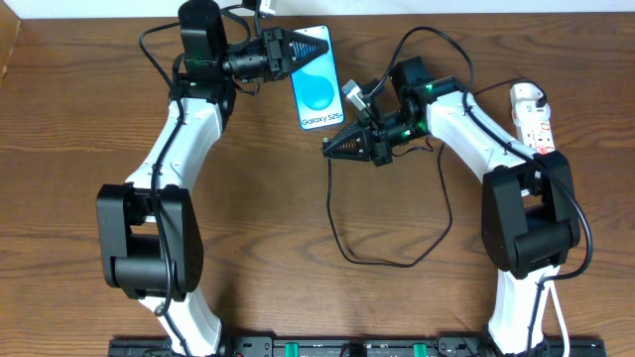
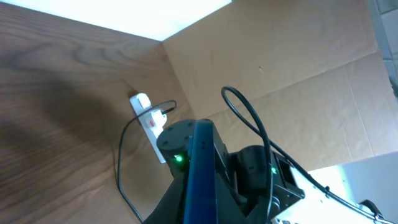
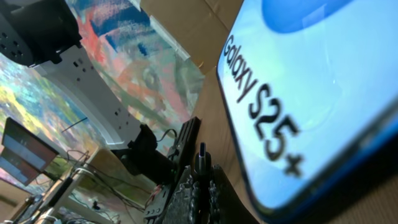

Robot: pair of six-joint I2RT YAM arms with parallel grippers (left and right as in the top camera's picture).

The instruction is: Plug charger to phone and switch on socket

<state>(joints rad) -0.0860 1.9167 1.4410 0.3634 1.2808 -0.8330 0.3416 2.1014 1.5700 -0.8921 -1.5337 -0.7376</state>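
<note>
Phone: near the far edge of the desk, between the two arms. The screen faces up, pale blue with a darker blue round shape, and the dark text "Galaxy S25+" is at its near end. In the left wrist view it shows only as a thin blue edge. I cannot tell if it rests on the desk or is raised a little.

Left hand: closed on the far end of the phone, coming from the left side. Its black fingers lie over the top part of the screen.

Right hand: closed on the plug end of the charger. Its tip is just beside the near edge of the phone.

Charger: a thin black cable. From the right hand it runs toward the robot, makes a wide loop on the desk and goes back up beside the right arm.

Plug: stands out between the closed fingers, just beside the bottom edge of the phone. A strip of background shows between the two, so it is not in the phone.

Socket: a white strip at the right side of the desk, well apart from the phone and partly hidden by the right arm. In the left wrist view a black cable is plugged into it, next to a red mark. The switch position is too small to tell.
</note>
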